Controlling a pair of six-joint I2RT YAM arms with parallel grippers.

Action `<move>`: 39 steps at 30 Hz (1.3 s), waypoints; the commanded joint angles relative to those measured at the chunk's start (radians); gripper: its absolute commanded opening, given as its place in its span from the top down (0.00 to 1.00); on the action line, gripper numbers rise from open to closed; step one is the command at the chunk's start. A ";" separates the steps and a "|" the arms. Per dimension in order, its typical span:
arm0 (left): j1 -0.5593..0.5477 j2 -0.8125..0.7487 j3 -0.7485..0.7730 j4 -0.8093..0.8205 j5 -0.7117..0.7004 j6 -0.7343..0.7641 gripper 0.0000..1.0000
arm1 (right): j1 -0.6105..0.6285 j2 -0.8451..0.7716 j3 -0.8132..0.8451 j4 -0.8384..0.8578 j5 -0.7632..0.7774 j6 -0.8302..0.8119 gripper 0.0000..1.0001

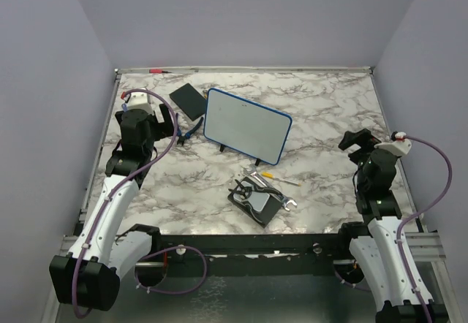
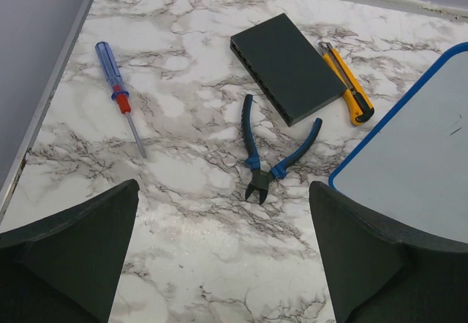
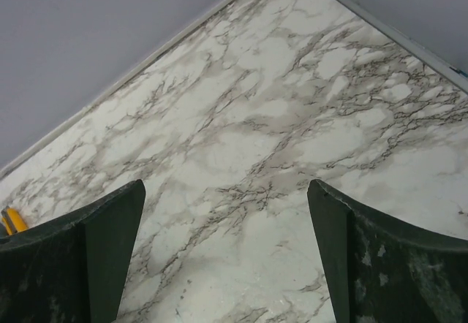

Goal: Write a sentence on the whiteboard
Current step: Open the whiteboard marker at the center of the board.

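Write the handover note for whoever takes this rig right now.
Left gripper: open, empty, above the marble near the blue pliers, with the board's blue rim to its right.
Right gripper: open, empty, over bare marble on the table's right side.
Whiteboard: propped on its feet mid-table, between the arms.
Done: nothing that shows; the board's face looks blank from above.
Left: all of the writing. No pen can be clearly made out in these views, so find one first.
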 commanded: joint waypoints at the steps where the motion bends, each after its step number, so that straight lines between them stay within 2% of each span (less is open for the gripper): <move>1: 0.002 -0.003 0.006 0.013 0.038 -0.006 0.01 | -0.005 0.021 0.038 -0.061 -0.117 0.046 0.04; 8: -0.001 -0.009 0.000 0.015 0.070 -0.003 0.01 | -0.005 0.144 0.036 -0.127 -0.434 0.098 0.05; 13: -0.007 -0.009 -0.006 0.020 0.102 -0.003 0.01 | -0.005 0.317 0.004 -0.083 -0.658 0.136 0.15; 19: -0.015 -0.020 -0.016 0.019 0.116 0.008 0.01 | 0.107 0.441 0.022 -0.118 -0.608 0.105 0.26; 28: -0.027 -0.020 -0.021 0.021 0.126 0.022 0.01 | 0.202 0.563 0.003 -0.001 -0.606 0.128 0.43; 39: -0.034 -0.020 -0.024 0.020 0.133 0.024 0.01 | 0.285 0.610 -0.059 0.017 -0.597 0.154 0.45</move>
